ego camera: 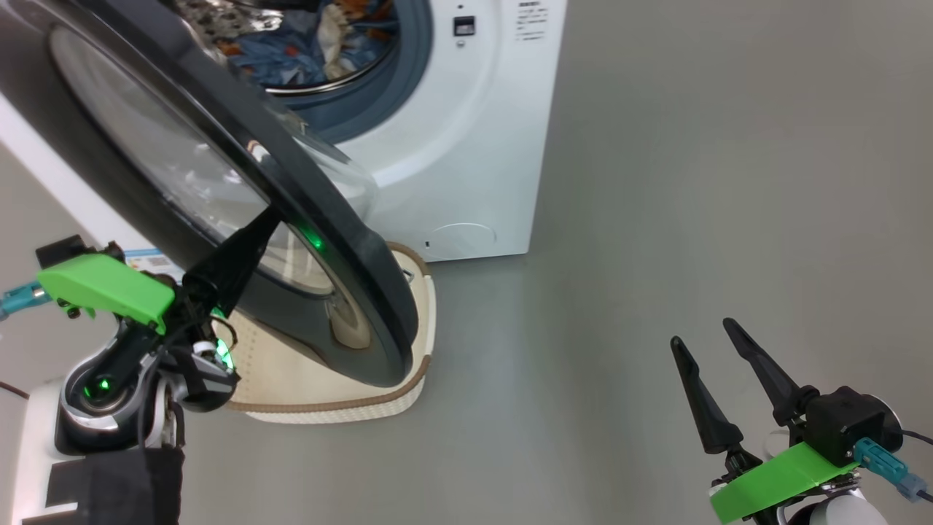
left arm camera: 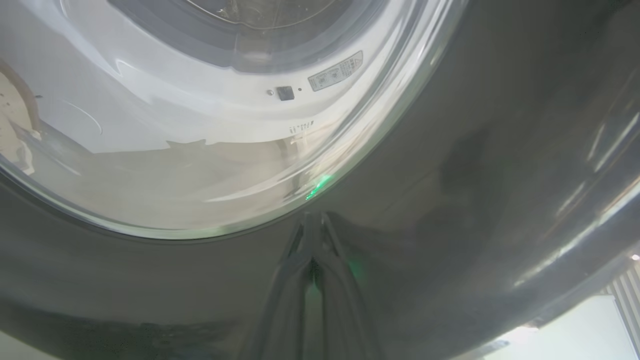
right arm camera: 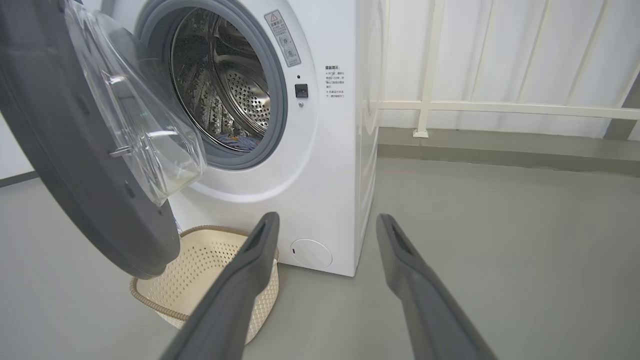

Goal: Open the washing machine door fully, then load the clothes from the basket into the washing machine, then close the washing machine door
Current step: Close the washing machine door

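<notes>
The left tool [ego camera: 270,216] is clenched, its two dark fingers pressed together into one point. That point sits against the outer face of the washing machine door [ego camera: 364,281], right where the clear glass meets the glossy black rim. In the left wrist view the left tool [left arm camera: 313,218] meets its own reflection on the door [left arm camera: 450,150].

The door [right arm camera: 75,150] stands part-way open, swung out from the washing machine [right arm camera: 320,175], with its clear bowl bulging toward the drum. Over on the right, the right tool [ego camera: 703,332] hangs released with its fingers spread wide, well apart from the door and above the grey floor [ego camera: 692,182]. From its own wrist view the right tool [right arm camera: 326,220] points toward the washing machine's front corner.

Now the containers. The clothes [ego camera: 306,51] lie inside the steel drum, blue fabric with orange and white patches, and a blue fold [right arm camera: 240,142] lies at the drum's bottom. The basket [ego camera: 419,364] sits on the floor just in front of the washing machine [ego camera: 466,146], under the door's lower edge, its perforated cream bottom on show [right arm camera: 210,265].

As for writing, a grey warning sticker [right arm camera: 282,37] with a triangle symbol sits beside the gasket. Below it, a block of small dark print [right arm camera: 334,82] is too fine to read.
</notes>
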Controlling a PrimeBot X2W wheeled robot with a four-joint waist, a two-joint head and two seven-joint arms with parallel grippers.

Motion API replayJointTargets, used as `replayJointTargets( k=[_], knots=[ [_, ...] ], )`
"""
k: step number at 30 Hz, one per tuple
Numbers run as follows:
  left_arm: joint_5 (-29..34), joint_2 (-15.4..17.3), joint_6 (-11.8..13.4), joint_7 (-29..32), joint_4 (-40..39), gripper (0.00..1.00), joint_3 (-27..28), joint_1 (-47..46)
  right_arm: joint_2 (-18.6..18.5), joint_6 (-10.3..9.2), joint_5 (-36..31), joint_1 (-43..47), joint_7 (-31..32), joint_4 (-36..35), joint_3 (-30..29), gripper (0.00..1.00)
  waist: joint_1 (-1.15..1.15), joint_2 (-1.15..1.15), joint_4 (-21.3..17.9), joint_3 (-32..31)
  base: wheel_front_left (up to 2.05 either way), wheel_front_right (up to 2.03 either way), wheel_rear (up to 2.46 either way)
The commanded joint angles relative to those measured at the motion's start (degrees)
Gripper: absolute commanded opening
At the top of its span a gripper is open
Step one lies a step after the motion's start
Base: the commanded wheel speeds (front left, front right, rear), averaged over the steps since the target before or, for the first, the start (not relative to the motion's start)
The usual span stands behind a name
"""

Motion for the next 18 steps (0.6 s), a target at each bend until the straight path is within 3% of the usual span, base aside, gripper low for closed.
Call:
replayJointTargets(
  k=[1,18],
  knots=[
    [0.37,1.18,-1.03,-0.37,-0.23,0.00,1.33,-2.78,-0.13,0.09,0.64,-0.73,-0.28,-1.12,1.18,1.00,0.00,0.00,-1.24,-0.12,0.00,0.00,0.00],
    [-0.60,0.97,-4.28,-2.55,6.88,0.00,0.48,-7.07,0.13,0.09,0.49,-0.27,-0.28,-0.69,0.95,1.00,0.00,0.00,-4.10,-1.10,0.00,0.00,0.00]
  ],
)
